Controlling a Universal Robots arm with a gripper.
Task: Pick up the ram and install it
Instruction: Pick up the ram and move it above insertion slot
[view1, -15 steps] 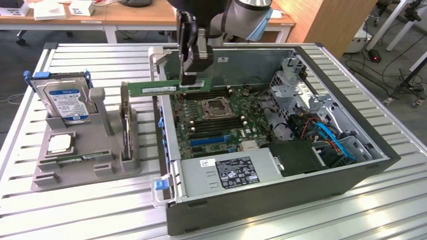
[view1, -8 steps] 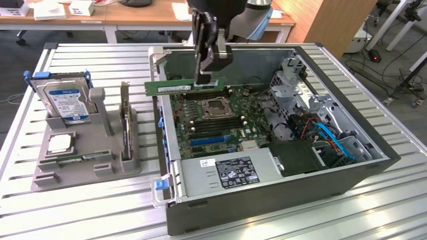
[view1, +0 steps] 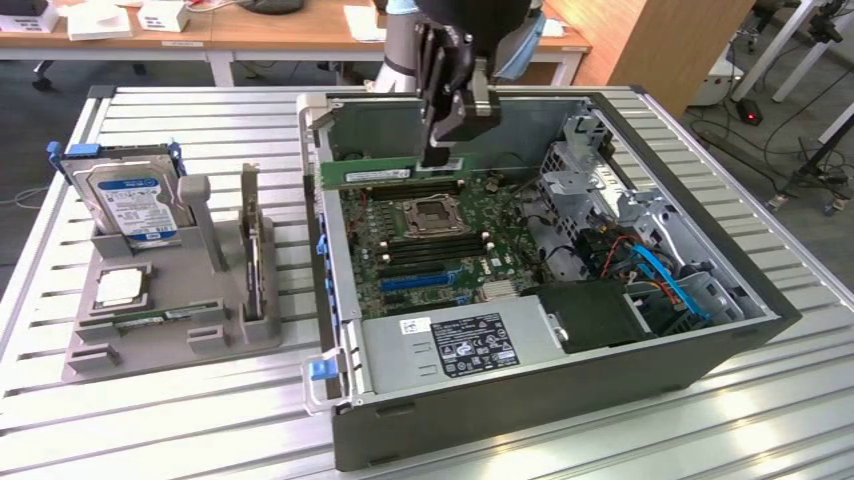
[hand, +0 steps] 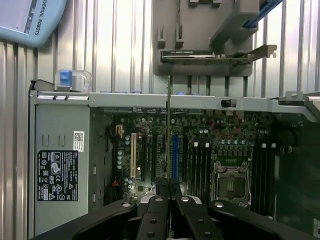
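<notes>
**Firmly pinched: ram (view1: 387, 173) held by the gripper (view1: 443, 158) over the open computer case (view1: 534, 410)**

From the wrist camera the ram (hand: 168, 130) is seen edge-on, a thin line running away from the fingers (hand: 176, 192); its chips and label cannot be made out there. In the exterior view its long green face lies level, but a part between its middle and the end toward the exterior view's right is covered by the gripper that is clamped shut on it. The stick's lower edge is well above the dark slots beneath it.

The arm (view1: 454, 50) is cut off by the top of the exterior view. It comes straight down into the case with the gripper pointing down, close to the case wall farthest from the exterior camera, just beyond the processor socket (view1: 434, 215) on the motherboard (view1: 467, 260).

The power supply (view1: 461, 345) sits along the case's near wall. The case fills the middle of the worktop (view1: 160, 420) and reaches toward its edge on the exterior view's right. A grey rack (view1: 174, 335) stands near the edge on the exterior view's left; the hard drive (view1: 127, 200) is upright in it, its lower part hidden by the rack.
</notes>
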